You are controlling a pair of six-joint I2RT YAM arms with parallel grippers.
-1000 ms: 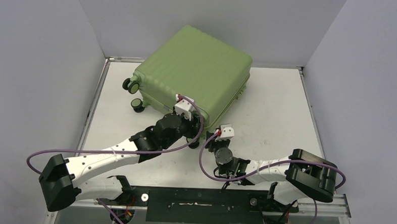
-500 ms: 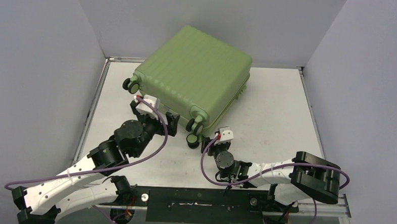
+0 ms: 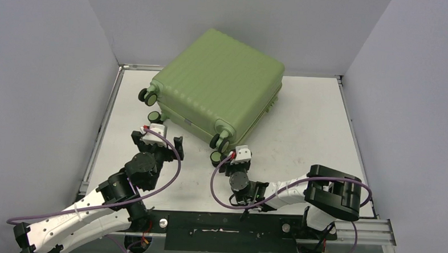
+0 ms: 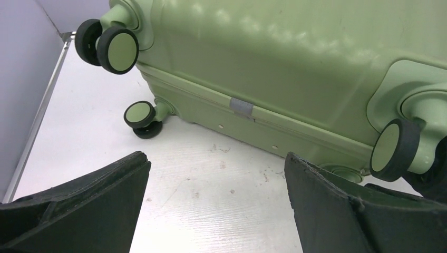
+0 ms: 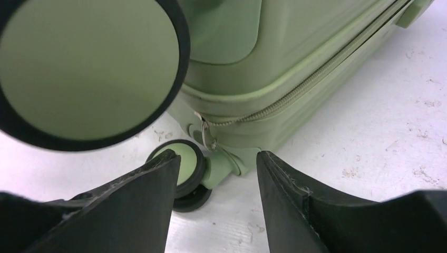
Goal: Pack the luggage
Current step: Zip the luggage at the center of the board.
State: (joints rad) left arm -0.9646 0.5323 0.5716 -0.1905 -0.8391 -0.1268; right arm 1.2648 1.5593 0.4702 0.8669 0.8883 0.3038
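Luggage (image 3: pixel 221 83): we see the light-green ribbed case lying closed on its broad side on the far half of the bench (image 3: pixel 307 124), with its wheeled end turned toward both pincers.
Left pincer (image 3: pixel 157 138): its jaws are spread wide with nothing between them. It hovers well above the bench, just short of the case's wheeled end and clear of it.
Straight ahead of the left pincer: the seam between the two shells runs across our wrist view, with a small grey tab (image 4: pixel 241 107) on it.
Ahead and to its left: a pair of wheels (image 4: pixel 113 48) sits up high, and a lower wheel (image 4: pixel 140 114) sits near the bench.
Ahead and to its right: another wheel (image 4: pixel 394 150) stands past the right jaw.
Right pincer (image 3: pixel 230 162): its jaws are about half apart and hold nothing. It is close to the near right corner of the case.
Just beyond the right pincer: the zip pull (image 5: pixel 206 136) hangs from the zip line, and a low wheel (image 5: pixel 183 161) sits by the left jaw. We cannot tell whether they touch.
Above its left jaw: a large wheel face (image 5: pixel 87 68) is very near the lens.
Both pincers: they are well apart, side by side along the same end of the case.
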